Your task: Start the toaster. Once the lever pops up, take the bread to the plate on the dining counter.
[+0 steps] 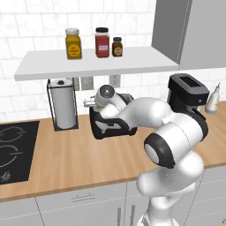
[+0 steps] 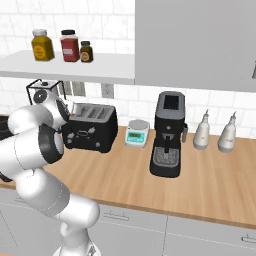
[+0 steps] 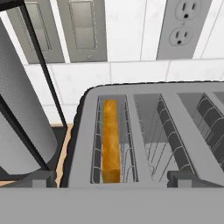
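The black toaster (image 1: 114,129) (image 2: 93,131) stands on the wood worktop against the tiled wall. In the hand view I look down onto the toaster (image 3: 148,100) and its slots. The bread (image 3: 110,140) stands on edge in the leftmost slot, sunk low, with only its golden crust showing. My gripper (image 1: 91,103) (image 2: 73,111) (image 3: 113,177) hovers open just above the toaster's top, its fingertips (image 3: 40,176) wide apart and holding nothing. On the toaster's front face I cannot make out the lever. The plate and the dining counter are out of view.
A paper towel roll in a black wire stand (image 1: 64,105) (image 3: 19,127) is close on the toaster's left. A black hob (image 1: 13,150) lies further left. A small scale (image 2: 136,133), coffee machine (image 2: 169,132) and two pale bottles (image 2: 202,131) stand right. A shelf (image 1: 88,64) with jars hangs above.
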Robot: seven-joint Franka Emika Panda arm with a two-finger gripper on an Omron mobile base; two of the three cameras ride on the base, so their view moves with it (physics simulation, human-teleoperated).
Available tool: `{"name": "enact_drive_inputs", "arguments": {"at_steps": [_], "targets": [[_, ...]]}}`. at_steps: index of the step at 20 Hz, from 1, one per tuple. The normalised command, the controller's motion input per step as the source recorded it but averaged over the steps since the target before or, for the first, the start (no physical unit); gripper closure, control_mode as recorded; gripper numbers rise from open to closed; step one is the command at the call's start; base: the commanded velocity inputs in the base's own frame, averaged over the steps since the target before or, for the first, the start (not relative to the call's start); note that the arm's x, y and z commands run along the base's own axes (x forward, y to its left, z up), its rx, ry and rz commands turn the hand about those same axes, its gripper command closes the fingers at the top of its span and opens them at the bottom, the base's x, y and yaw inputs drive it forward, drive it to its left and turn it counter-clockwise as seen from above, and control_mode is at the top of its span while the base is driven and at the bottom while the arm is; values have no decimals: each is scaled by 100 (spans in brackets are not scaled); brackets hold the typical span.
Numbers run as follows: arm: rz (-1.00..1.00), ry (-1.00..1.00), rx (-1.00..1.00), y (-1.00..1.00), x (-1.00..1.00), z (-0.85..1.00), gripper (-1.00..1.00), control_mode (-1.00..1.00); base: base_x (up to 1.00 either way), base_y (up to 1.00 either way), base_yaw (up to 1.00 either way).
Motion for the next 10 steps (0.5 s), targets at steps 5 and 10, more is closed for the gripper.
{"name": "enact_drive_inputs", "arguments": {"at_steps": [5, 10], "targets": [[0, 0, 0, 0, 0, 0, -100, -100, 0, 0, 0], [0, 0, 0, 0, 0, 0, -100, -100, 0, 0, 0]]}}
